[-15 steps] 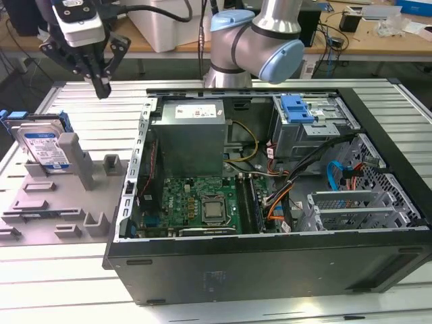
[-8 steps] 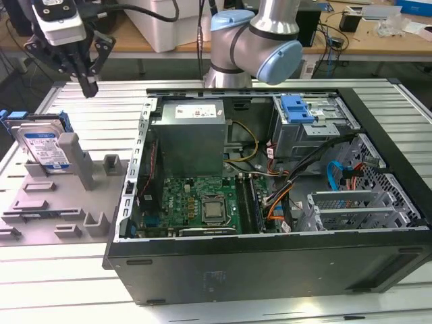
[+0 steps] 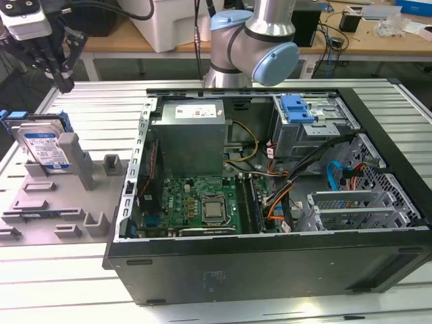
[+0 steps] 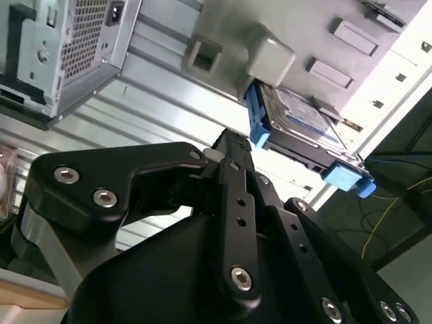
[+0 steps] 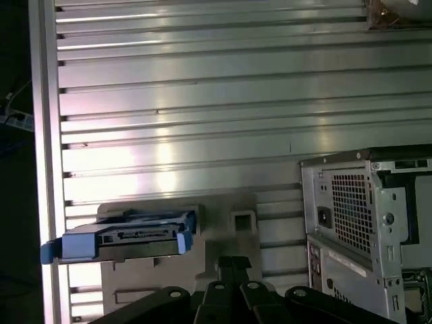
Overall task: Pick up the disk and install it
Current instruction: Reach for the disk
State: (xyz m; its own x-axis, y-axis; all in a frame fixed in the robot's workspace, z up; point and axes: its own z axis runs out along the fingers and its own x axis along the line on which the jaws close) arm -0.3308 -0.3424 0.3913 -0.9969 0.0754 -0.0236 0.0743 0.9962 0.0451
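Note:
The disk (image 3: 44,146) is a silver hard drive with a blue-and-white label and a blue carrier rail. It stands on edge in a grey holder (image 3: 75,159) at the exterior view's left. Both wrist views also catch the disk (image 4: 301,120) (image 5: 125,237) in that holder. My gripper (image 3: 65,82) hangs above and a little behind the disk, apart from it. Its black fingers (image 4: 230,144) are shut together with nothing between them, and the fingertips (image 5: 233,262) point toward the grey holder.
An open black computer case (image 3: 270,270) lies on the slatted aluminium table (image 3: 101,101), to the exterior view's right of the holder. Inside are a grey power supply (image 3: 189,135), a motherboard (image 3: 202,202) and a drive cage with a blue latch (image 3: 297,108).

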